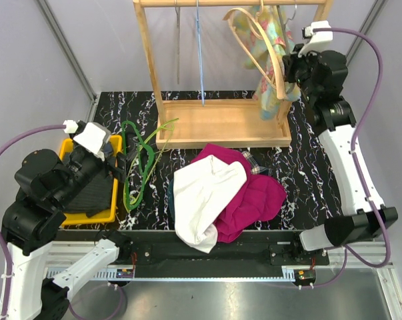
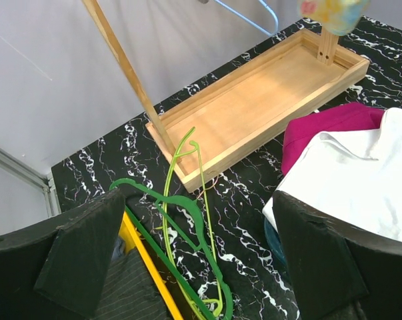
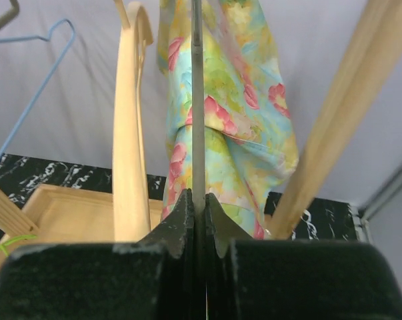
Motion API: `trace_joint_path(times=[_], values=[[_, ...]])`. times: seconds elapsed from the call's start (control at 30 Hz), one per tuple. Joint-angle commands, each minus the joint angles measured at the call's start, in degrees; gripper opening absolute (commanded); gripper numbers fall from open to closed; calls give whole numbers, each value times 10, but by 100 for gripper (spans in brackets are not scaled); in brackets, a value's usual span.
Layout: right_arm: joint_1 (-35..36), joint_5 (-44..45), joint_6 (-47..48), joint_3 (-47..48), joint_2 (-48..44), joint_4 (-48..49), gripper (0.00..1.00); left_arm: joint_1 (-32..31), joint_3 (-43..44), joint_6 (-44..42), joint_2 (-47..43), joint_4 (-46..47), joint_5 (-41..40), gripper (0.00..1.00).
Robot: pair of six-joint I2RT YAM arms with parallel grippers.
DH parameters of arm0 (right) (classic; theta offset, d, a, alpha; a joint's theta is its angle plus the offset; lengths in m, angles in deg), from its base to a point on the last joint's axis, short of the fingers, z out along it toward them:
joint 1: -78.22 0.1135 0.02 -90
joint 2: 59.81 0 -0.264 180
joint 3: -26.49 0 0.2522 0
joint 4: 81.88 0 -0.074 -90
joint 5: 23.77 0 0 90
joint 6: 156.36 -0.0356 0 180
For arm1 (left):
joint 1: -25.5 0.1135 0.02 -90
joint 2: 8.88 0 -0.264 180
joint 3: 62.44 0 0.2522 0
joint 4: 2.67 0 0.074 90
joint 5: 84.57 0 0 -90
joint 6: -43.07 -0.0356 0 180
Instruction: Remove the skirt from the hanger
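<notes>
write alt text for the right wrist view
The right gripper is shut on a thin grey bar that runs straight up, in front of a hanging floral skirt. A wooden hanger hangs to its left, a blue wire hanger further left.

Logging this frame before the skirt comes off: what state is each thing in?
Right hand: shut on a thin grey bar.
Left hand: open, empty.
Floral skirt: hanging on the rack.
Wooden hanger: hanging beside the skirt.
Blue hanger: hanging, bare.
Green hangers: lying on the table.
White shirt: crumpled atop the magenta garment.
</notes>
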Motion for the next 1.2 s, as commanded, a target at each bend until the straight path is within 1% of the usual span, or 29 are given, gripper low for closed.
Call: trace_joint_path(times=[0.0, 0.1, 0.23, 0.33, 0.37, 0.43, 0.47, 0.5, 0.53, 0.57, 0.63, 0.7, 0.73, 0.8, 0.83, 0.9, 0.93, 1.03, 1.1, 1.17], values=[[-1, 50, 27, -67, -90, 38, 0, 3, 19, 7, 7, 29, 21, 99], [-1, 55, 13, -135, -138, 31, 0, 3, 27, 7, 8, 28, 24, 99], [-1, 49, -4, -209, -198, -32, 0, 3, 37, 10, 10, 26, 35, 99], [-1, 37, -31, -268, -268, -81, 0, 3, 50, 22, 14, 23, 52, 99], [-1, 39, -36, -294, -307, -92, 0, 4, 55, 29, 15, 22, 69, 99], [-1, 39, -35, -309, -346, -136, 0, 6, 63, 37, 18, 19, 89, 99], [-2, 31, -32, -315, -385, -152, 0, 6, 73, 43, 20, 17, 110, 99], [-1, 22, -29, -318, -407, -177, 0, 6, 77, 48, 23, 16, 121, 99], [-1, -8, -27, -319, -431, -186, 0, 6, 82, 51, 30, 16, 131, 99], [-1, -28, -27, -317, -481, -192, 0, 6, 90, 59, 35, 17, 153, 99], [-1, -67, -36, -303, -539, -204, 0, 6, 99, 67, 52, 18, 178, 99], [-1, -86, -64, -248, -548, -234, 0, 6, 109, 87, 72, 26, 217, 99], [-1, -121, -82, -197, -540, -246, 0, 6, 110, 94, 80, 37, 231, 99], [-1, -170, -101, -145, -524, -270, 0, 7, 122, 117, 102, 48, 271, 99], [-1, -212, -122, -97, -504, -277, 0, 6, 128, 125, 110, 53, 283, 99], [-1, -248, -139, -57, -486, -283, 0, 7, 142, 151, 129, 70, 313, 99], [-1, -285, -155, -27, -468, -284, 0, 7, 146, 157, 134, 79, 321, 99], [-1, -337, -175, 14, -439, -281, 0, 7, 173, 176, 150, 87, 352, 99], [-1, -345, -180, 17, -431, -274, 0, 7, 186, 181, 155, 84, 378, 99], [-1, -358, -189, 2, -431, -258, 0, 10, 200, 184, 155, 82, 394, 99]])
